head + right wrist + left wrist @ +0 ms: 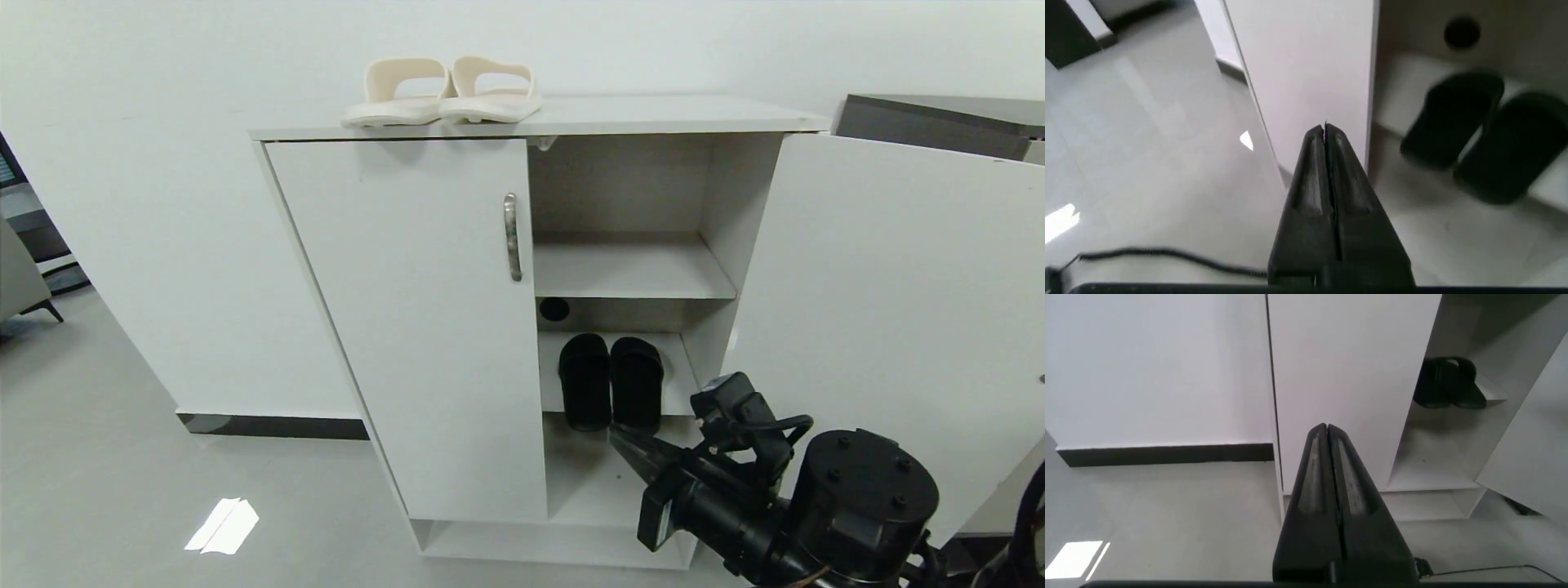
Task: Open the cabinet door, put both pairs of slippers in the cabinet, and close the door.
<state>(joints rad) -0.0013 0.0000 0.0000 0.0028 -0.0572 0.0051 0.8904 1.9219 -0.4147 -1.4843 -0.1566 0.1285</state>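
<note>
Black slippers (611,380) sit side by side on the cabinet's (653,114) lower shelf (679,359), its right door (890,310) swung open; you see the cream slippers (445,91) on the cabinet top at its left front edge. Your right claw (616,434), closed and empty, hangs just below the black pair; your left claw (1327,433) is closed too.

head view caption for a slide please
Cabinet with right door open: black slippers on the lower shelf, beige slippers on top, shut right claw in front of the opening.
</note>
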